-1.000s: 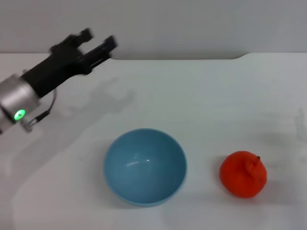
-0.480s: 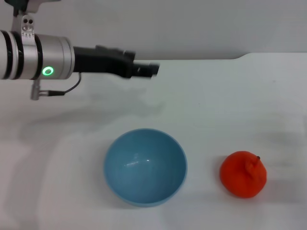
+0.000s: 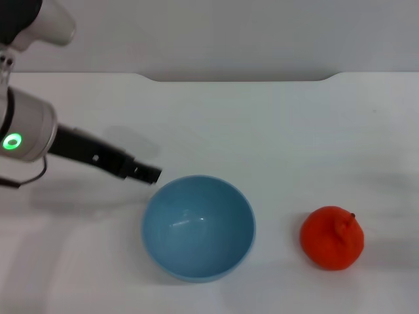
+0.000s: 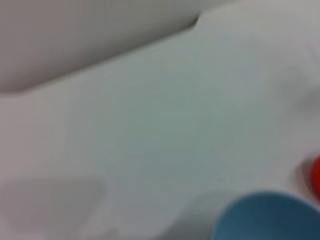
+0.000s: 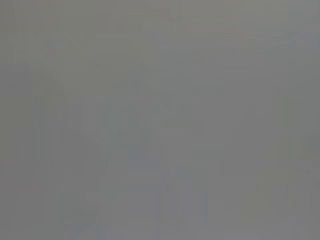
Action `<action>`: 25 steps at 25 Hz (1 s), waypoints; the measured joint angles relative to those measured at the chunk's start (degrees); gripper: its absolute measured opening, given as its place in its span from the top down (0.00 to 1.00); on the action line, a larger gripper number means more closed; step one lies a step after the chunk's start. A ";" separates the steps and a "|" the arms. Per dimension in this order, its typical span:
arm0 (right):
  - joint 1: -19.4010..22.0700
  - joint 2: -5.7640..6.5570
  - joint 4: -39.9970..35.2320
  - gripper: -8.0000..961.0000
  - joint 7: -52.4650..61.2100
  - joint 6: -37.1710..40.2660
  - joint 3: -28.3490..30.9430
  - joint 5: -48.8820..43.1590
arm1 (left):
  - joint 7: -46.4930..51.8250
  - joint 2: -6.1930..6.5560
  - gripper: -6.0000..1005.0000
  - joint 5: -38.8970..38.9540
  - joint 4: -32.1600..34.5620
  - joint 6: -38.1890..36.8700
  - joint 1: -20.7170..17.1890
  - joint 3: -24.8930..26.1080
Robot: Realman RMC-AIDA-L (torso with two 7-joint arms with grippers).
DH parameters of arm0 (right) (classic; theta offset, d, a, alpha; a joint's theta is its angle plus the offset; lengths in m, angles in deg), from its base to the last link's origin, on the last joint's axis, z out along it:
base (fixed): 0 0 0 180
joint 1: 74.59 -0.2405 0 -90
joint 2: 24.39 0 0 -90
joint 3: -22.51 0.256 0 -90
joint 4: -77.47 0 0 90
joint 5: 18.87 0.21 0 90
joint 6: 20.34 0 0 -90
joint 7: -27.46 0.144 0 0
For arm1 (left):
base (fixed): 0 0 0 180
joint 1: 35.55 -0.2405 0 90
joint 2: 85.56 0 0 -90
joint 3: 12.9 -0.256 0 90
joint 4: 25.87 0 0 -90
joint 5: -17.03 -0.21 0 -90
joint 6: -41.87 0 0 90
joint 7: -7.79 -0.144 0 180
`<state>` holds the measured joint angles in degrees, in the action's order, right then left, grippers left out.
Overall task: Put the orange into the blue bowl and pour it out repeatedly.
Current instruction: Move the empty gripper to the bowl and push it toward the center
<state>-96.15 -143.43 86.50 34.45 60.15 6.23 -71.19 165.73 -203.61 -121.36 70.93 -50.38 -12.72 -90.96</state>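
Note:
The light-blue bowl [image 3: 198, 226] stands upright and empty on the white table [image 3: 275, 131], near the front centre. The red-orange orange [image 3: 332, 237] lies on the table to the bowl's right, apart from it. My left gripper [image 3: 149, 174] reaches in from the left, well above the table, with its tip just beside the bowl's far-left rim. It holds nothing that I can see. The left wrist view shows part of the bowl's rim [image 4: 270, 217] and a sliver of the orange [image 4: 316, 175]. My right gripper is out of view; the right wrist view shows only plain grey.
The table's far edge [image 3: 236, 78] meets a grey wall at the back. White table surface spreads around the bowl and the orange.
My left arm has swung from high at the back left down and forward; its gripper now hovers well above the table by the bowl's left rim. The bowl and the orange have not moved.

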 joint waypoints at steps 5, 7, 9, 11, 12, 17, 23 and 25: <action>1.69 0.06 -3.65 0.48 3.54 -0.29 5.65 0.25 | 2.07 -0.01 0.20 -0.61 0.18 -0.99 -3.15 -0.41; 2.35 0.16 -5.53 0.48 6.31 -0.65 6.50 0.24 | 3.08 -0.01 0.20 -0.72 0.10 -0.99 -3.80 -0.67; 2.51 0.20 -6.37 0.48 7.22 -0.76 6.49 -0.03 | 3.76 0.01 0.20 -1.22 -0.21 -0.38 -3.89 -1.60; 2.29 0.20 -6.37 0.48 7.19 -0.78 6.17 -0.17 | 3.78 0.02 0.20 -1.29 -0.49 -0.08 -3.73 -2.12; 2.29 0.20 -6.37 0.48 7.19 -0.78 6.17 -0.17 | 3.81 0.03 0.20 -1.41 -1.00 0.27 -3.36 -2.73; 1.98 0.03 -5.43 0.48 6.94 -0.88 3.89 -0.52 | 4.02 -0.14 0.20 -1.48 -2.25 0.95 -1.40 -4.66; 1.99 -0.13 -2.29 0.48 3.29 -0.89 0.03 -0.56 | 4.07 -0.40 0.20 -1.53 -4.21 2.34 1.32 -8.37; 1.91 -0.17 -1.24 0.48 1.41 -0.89 -0.01 -0.57 | 4.20 -0.42 0.20 -1.54 -4.83 2.36 2.09 -8.29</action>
<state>-94.24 -143.59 85.27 35.86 59.26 6.22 -71.76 169.93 -204.03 -122.90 66.10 -48.02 -10.63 -99.25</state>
